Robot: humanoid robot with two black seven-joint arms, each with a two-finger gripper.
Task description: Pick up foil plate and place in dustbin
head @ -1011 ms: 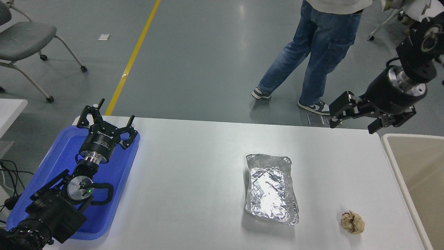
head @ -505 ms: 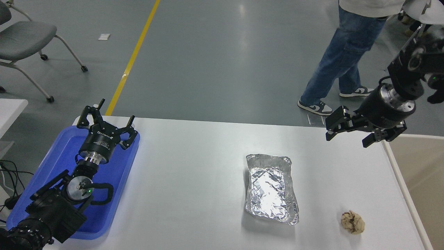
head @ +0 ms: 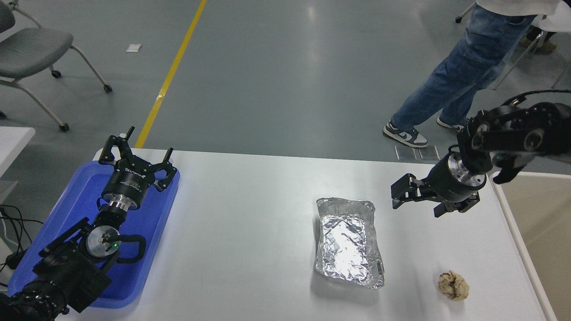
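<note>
The right gripper [head: 400,195] hangs empty over the white table [head: 250,214] with its fingers spread apart. The foil plate [head: 349,241] lies flat just left of and nearer than that claw, not touching it. The dustbin [head: 542,232] stands at the table's right edge. The left gripper [head: 134,154], fingers splayed, is parked over the blue tray [head: 67,203].

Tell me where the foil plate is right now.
In the head view the foil plate lies flat on the white table, right of centre, with the paper ball to its right and the right claw open just beyond its far right corner.
</note>
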